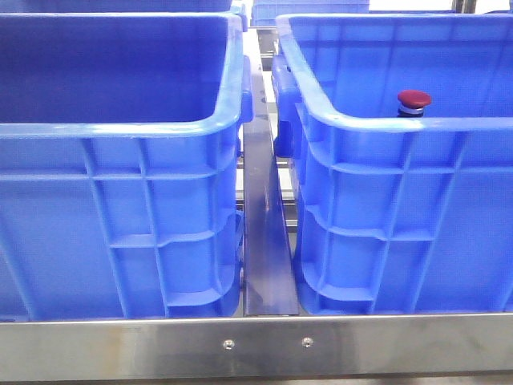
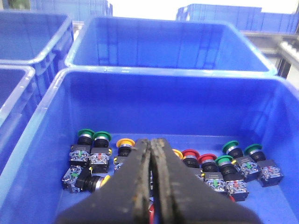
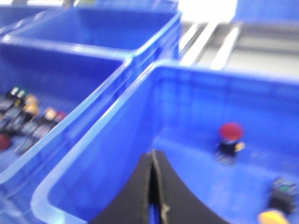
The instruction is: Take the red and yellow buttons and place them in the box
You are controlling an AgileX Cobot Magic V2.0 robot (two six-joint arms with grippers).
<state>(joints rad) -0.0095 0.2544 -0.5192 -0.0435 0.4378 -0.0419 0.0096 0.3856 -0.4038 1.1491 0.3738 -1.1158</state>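
Red button upright, yellow button wrist-view only

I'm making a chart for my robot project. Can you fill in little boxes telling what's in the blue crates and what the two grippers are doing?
left crate: many buttons with green, red and yellow caps
right crate: red button standing upright; a yellow-capped one lies nearer the camera
left gripper: shut, holding nothing visible, above the button pile
right gripper: shut, empty, over the right crate
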